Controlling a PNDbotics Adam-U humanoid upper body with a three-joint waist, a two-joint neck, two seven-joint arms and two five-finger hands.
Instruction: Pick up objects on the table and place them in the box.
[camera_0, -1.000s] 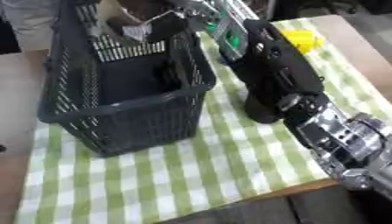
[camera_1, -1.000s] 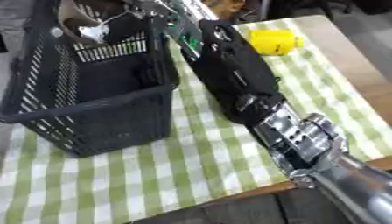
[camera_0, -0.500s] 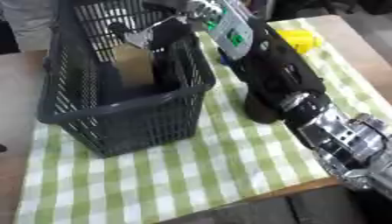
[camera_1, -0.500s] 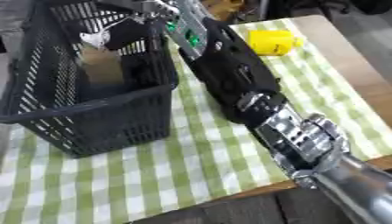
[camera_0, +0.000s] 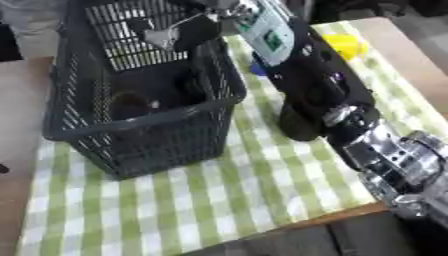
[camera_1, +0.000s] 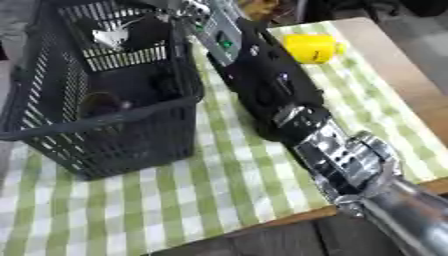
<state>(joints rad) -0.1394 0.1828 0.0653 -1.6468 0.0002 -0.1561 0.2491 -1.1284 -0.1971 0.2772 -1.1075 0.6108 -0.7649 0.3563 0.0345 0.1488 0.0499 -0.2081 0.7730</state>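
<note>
A dark plastic basket (camera_0: 131, 135) stands on the left half of the green-checked table. A dark brownish roundish object (camera_0: 131, 102) lies on the basket's floor near the front wall. My right arm runs from the lower right corner up over the basket's right rim. Its right hand (camera_1: 140, 30) hangs above the far part of the basket, fingers (camera_1: 109, 37) relaxed and holding nothing. A yellow object (camera_1: 308, 47) lies on the cloth at the far right, beyond the arm. A small blue thing (camera_0: 256, 67) shows beside the forearm. My left hand shows in neither view.
The checked cloth (camera_0: 219, 200) covers the table, with bare wood at the right edge (camera_1: 402, 75) and the near edge below. Open cloth lies in front of the basket and between basket and arm.
The brownish object held over the basket a second ago has left my right hand and dropped to the basket's floor. The hand stays above the basket's far part.
</note>
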